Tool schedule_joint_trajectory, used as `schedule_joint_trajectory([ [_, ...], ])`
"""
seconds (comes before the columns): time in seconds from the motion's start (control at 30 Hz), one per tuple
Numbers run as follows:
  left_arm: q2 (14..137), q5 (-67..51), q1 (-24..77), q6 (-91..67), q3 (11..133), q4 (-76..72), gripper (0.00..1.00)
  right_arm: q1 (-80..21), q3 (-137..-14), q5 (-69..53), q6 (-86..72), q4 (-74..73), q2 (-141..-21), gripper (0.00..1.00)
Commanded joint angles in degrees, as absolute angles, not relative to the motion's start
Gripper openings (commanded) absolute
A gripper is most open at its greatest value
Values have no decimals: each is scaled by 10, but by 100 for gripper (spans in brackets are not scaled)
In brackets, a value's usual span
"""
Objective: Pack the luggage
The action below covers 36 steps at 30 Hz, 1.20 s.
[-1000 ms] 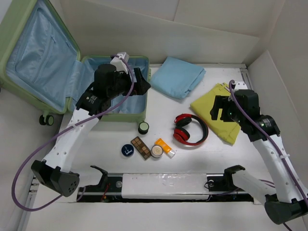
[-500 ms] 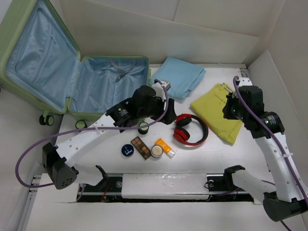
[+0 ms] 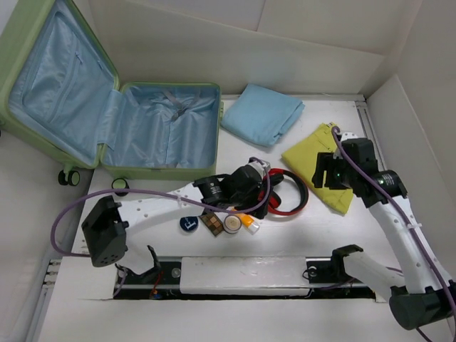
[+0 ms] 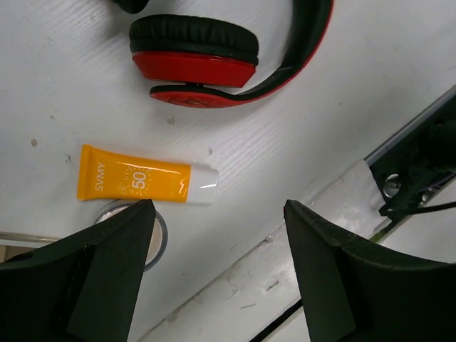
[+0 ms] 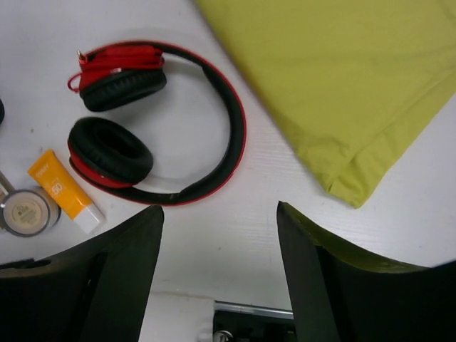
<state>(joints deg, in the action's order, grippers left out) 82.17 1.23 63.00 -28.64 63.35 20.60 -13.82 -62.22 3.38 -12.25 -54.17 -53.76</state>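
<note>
Near sunscreen tube (image 4: 146,183), left claw (image 4: 217,210) agape

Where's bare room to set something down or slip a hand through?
Free: lower half of the luggage, lining bare; table between blue cloth and red headphones; near strip before yellow cloth. Crowded: sunscreen tube and compacts under left gripper.

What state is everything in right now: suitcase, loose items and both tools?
suitcase: open, nothing packed inside.
headphones: lying flat on the table, not gripped.
sunscreen tube: lying flat, capped.
blue cloth: folded, on the table.
yellow-green garment: folded, on the table.
left tool: open, above the sunscreen tube, holding nothing.
right tool: open, holding nothing.
</note>
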Motion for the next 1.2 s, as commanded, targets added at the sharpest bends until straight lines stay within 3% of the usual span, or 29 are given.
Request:
schedule_joint_trajectory([
  [0.0, 841, 20, 627, -323, 636, 185, 70, -134, -583, -29, -121, -511, -551, 71],
  [0.23, 835, 14, 627, -380, 605, 148, 70, -134, -491, -52, -197, -429, -581, 64],
  [0.6, 745, 92, 614, -385, 635, 192, 68, -123, -425, -11, -242, -294, -730, 64],
  [0.8, 691, 119, 584, -391, 664, 210, 64, -118, -408, -35, -253, -237, -804, 45],
  [0.83, 680, 119, 577, -391, 671, 210, 64, -118, -408, -35, -259, -237, -809, 23],
  [0.93, 665, 153, 563, -391, 711, 242, 64, -118, -428, -17, -265, -275, -770, 0],
  [1.17, 677, 265, 563, -388, 878, 337, 70, -142, -582, -1, -259, -398, -614, 0],
])
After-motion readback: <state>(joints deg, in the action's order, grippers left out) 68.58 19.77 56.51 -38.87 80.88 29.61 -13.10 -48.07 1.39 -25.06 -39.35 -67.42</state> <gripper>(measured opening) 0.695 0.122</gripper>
